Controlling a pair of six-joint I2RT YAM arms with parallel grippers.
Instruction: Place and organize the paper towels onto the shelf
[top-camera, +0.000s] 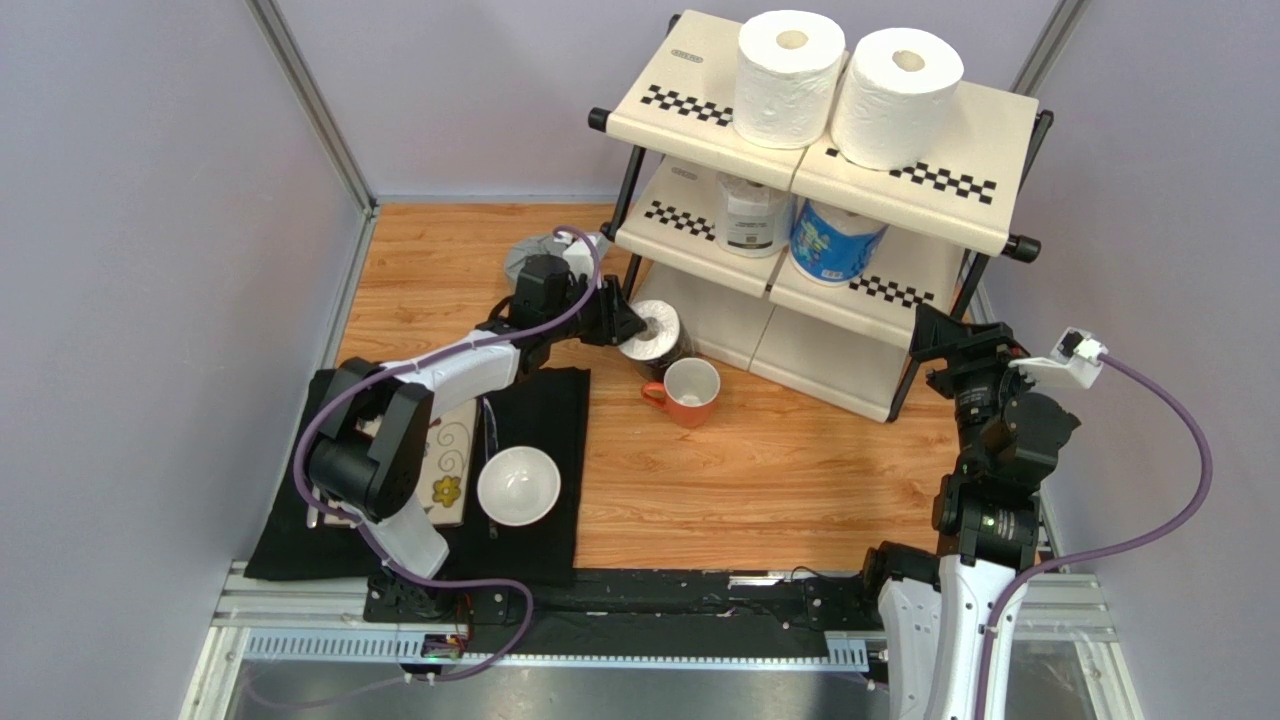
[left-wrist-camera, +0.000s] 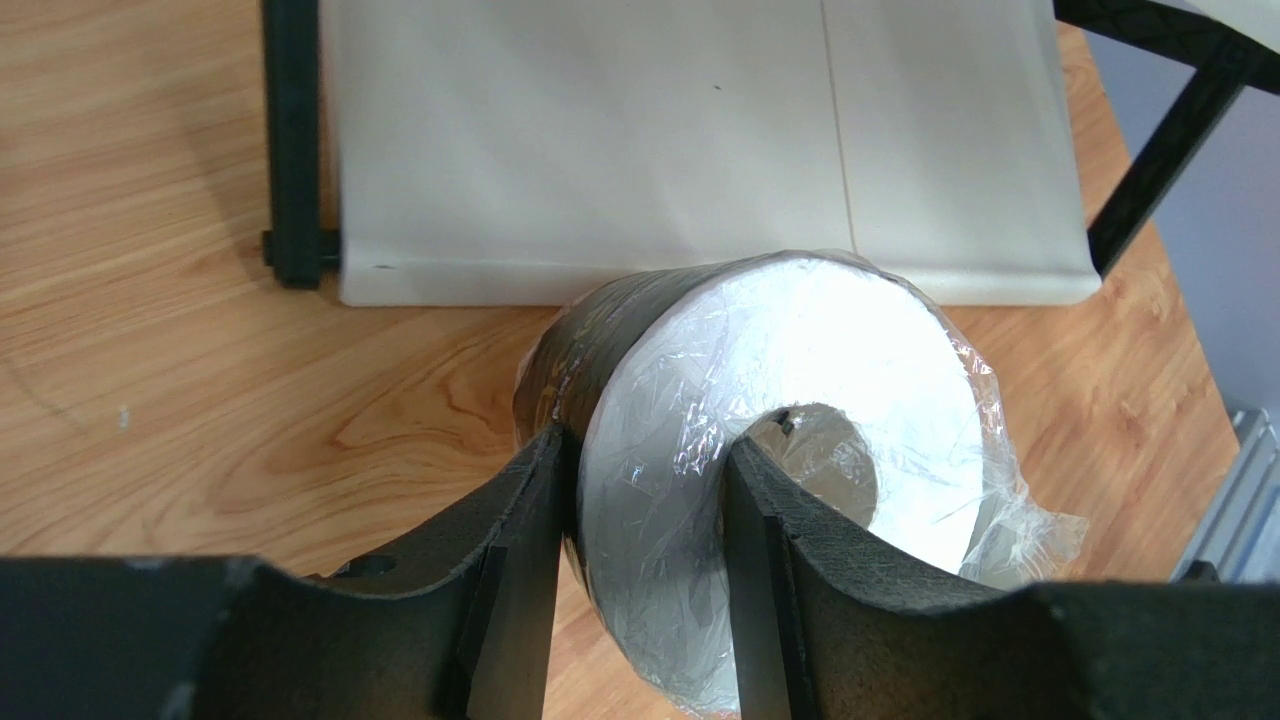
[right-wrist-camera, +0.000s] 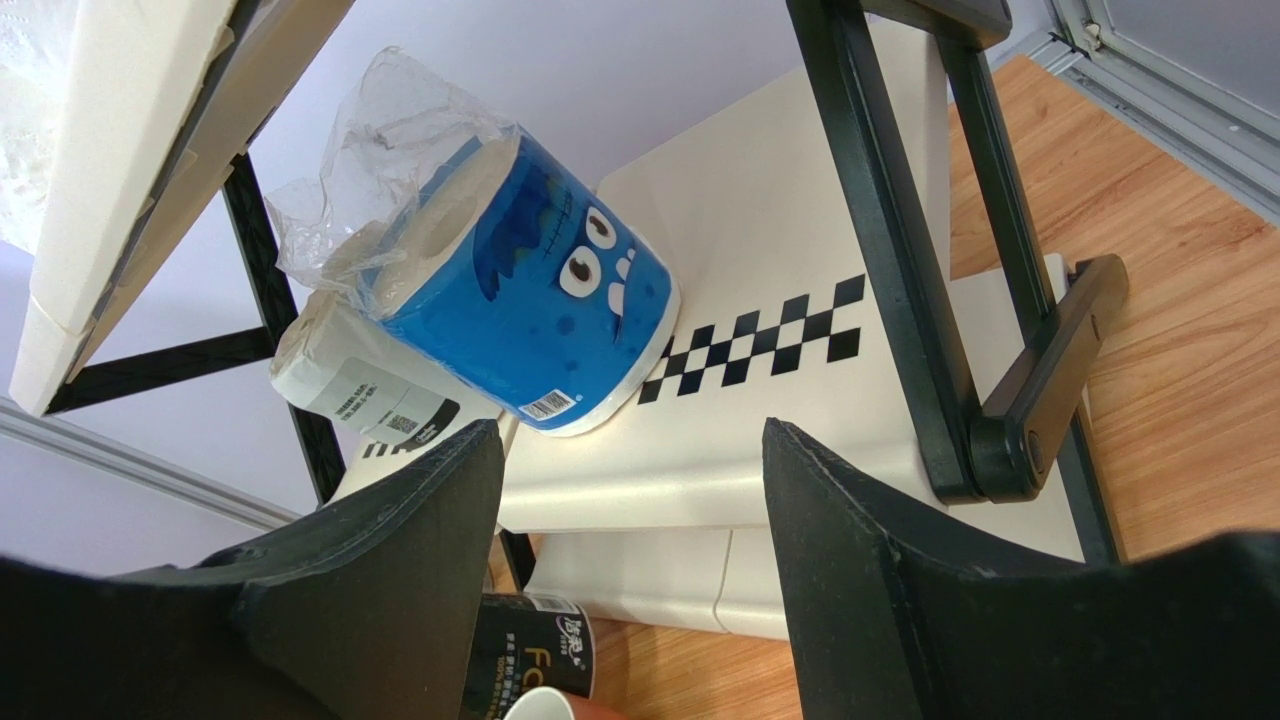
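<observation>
Now pinching black-wrapped cylindrical paper-towel roll (left-wrist-camera: 812, 360) in my left tool (left-wrist-camera: 646, 465): one finger sitting inside hollow core, other pressing outer wall through crinkly clear film. Roll sitting just before bottom tier of cream plastic three-tier shelf (left-wrist-camera: 676, 135), over wooden tabletop (left-wrist-camera: 181, 375). Am judging film slippery, so gripping firm, going in low under middle tier, setting down gently. Left arm reaching forward, wrist angling down. My right tool (right-wrist-camera: 631, 450) hanging wide, empty, beside shelf's right end.

Table (top-camera: 781, 465) carries shelf (top-camera: 684, 68), orange mug (top-camera: 688, 390), black mat (top-camera: 549, 413).
</observation>
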